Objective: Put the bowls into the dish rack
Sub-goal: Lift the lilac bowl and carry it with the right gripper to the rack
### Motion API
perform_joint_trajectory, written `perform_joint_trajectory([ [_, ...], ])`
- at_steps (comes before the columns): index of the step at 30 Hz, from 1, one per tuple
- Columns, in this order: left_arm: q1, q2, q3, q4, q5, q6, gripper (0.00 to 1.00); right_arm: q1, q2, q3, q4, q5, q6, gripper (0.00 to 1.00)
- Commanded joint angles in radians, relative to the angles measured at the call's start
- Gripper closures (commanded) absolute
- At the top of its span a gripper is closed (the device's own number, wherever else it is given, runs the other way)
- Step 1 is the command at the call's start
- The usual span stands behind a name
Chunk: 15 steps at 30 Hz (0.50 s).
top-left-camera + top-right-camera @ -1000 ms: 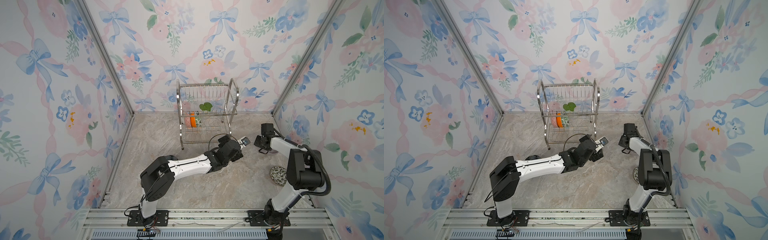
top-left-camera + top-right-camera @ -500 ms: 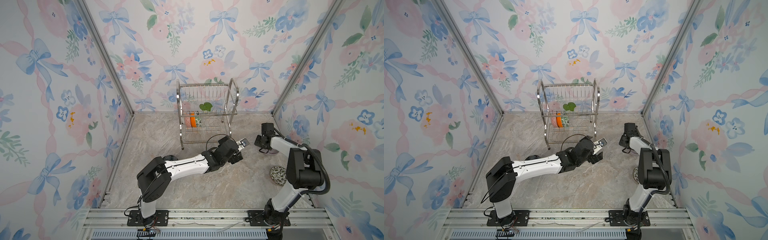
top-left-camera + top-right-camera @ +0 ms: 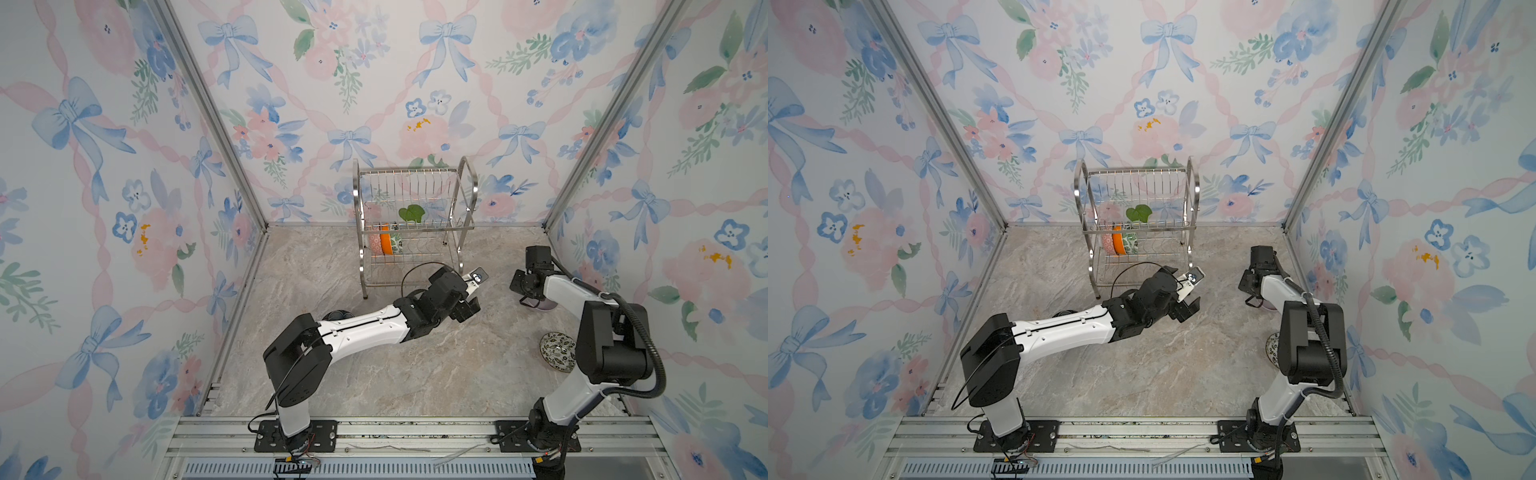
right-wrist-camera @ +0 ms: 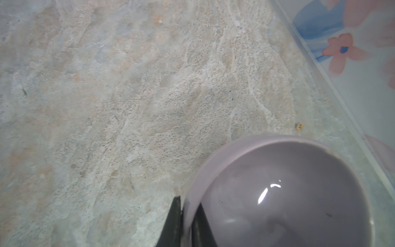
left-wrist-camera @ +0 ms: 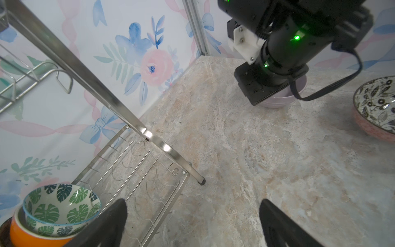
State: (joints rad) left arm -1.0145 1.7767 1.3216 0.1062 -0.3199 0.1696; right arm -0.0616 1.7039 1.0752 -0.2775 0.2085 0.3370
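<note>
At the right edge of the surface (image 3: 374,382), near the wall, the right tool (image 4: 188,202) is pinching the rim of the lilac bowl (image 4: 277,192), one finger inside, one outside, jaws nearly closed; the bowl is sitting on the surface. The left tool (image 5: 193,202) is hanging wide open and empty beside the front right leg of the dish rack (image 3: 409,169). A pink-patterned bowl (image 3: 375,242), an orange bowl (image 3: 385,244) and a green leaf-print bowl (image 5: 62,205) are standing at the left end of its lower tier. The black-and-white floral bowl (image 3: 557,351) is lying on the surface beside the right arm.
</note>
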Motion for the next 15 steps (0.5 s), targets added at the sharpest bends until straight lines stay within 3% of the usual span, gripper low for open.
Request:
perform_joint_trajectory([
  [1, 0.029, -0.055, -0.029, 0.005, 0.027, -0.075, 0.02, 0.018, -0.088, -0.009, -0.034, -0.041, -0.023, 1.0],
  [9, 0.075, -0.127, -0.095, 0.054, 0.0, -0.138, 0.02, 0.105, -0.204, -0.033, -0.038, -0.049, -0.018, 1.0],
  [15, 0.139, -0.21, -0.172, 0.075, -0.031, -0.219, 0.02, 0.226, -0.345, -0.096, -0.014, -0.059, -0.022, 1.0],
])
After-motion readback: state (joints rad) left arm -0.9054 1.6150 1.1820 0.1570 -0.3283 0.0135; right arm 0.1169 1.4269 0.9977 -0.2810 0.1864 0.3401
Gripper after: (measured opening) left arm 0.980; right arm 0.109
